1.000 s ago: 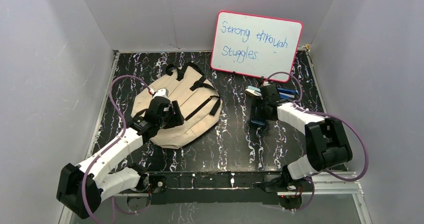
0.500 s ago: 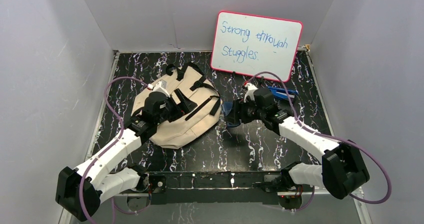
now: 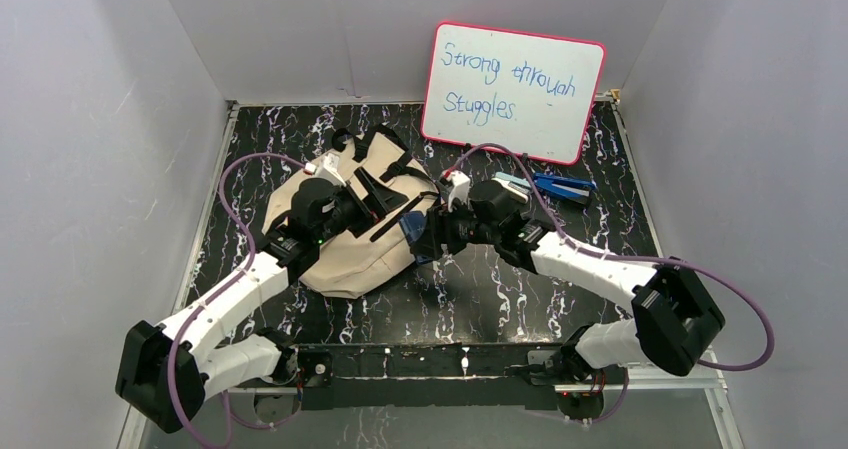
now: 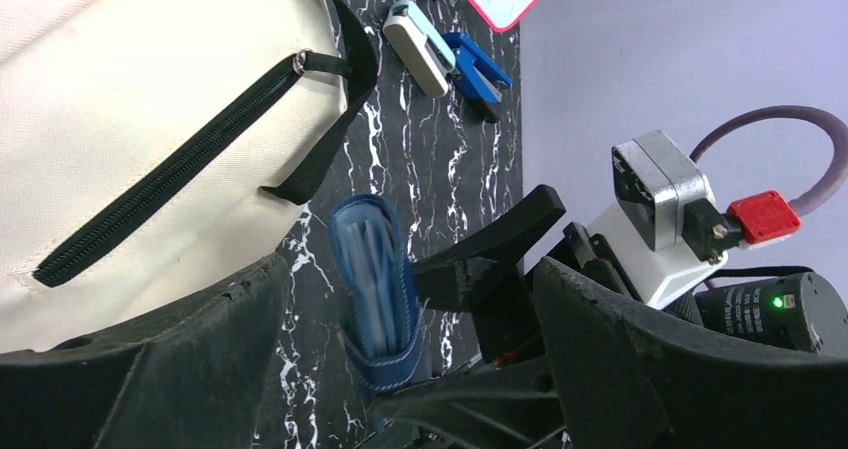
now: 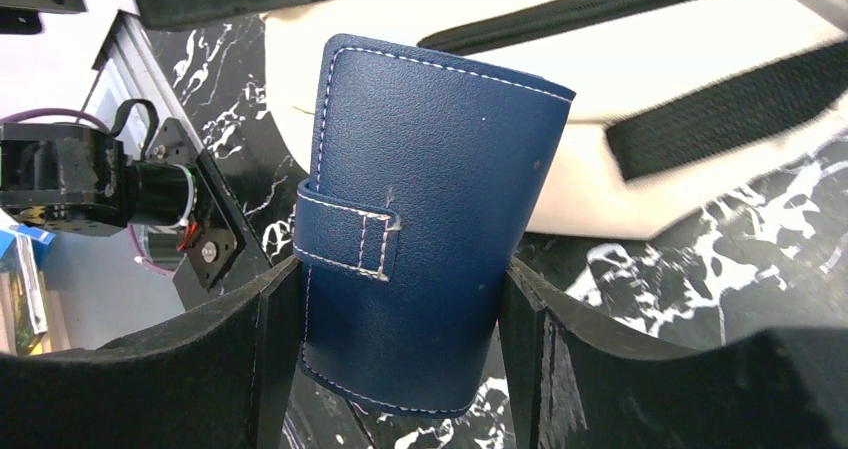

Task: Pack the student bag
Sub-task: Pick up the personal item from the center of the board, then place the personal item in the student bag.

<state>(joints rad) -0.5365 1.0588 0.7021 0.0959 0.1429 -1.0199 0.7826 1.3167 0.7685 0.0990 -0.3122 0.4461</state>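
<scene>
The student bag (image 3: 345, 231) is a beige canvas backpack lying flat at the left centre of the table, with its black zipper (image 4: 180, 181) running across it. My left gripper (image 3: 372, 201) hovers over the bag's right half, open, with nothing between its fingers (image 4: 412, 267). A dark blue notebook (image 5: 420, 219) with a stitched strap is clamped upright between the black fingers of my right gripper (image 5: 400, 354). In the top view the right gripper (image 3: 428, 237) and the notebook (image 3: 411, 231) sit at the bag's right edge. In the left wrist view the notebook (image 4: 372, 284) appears edge-on.
A pink-framed whiteboard (image 3: 512, 89) with handwriting leans on the back wall. A blue stapler (image 3: 562, 185) and a white and light-blue item (image 3: 510, 183) lie in front of it. Grey walls enclose the dark marbled table (image 3: 480, 299) on three sides.
My right arm has swung left from the table's right side, carrying the blue notebook up to the bag's edge. My left gripper has opened wide and shifted farther over the bag.
</scene>
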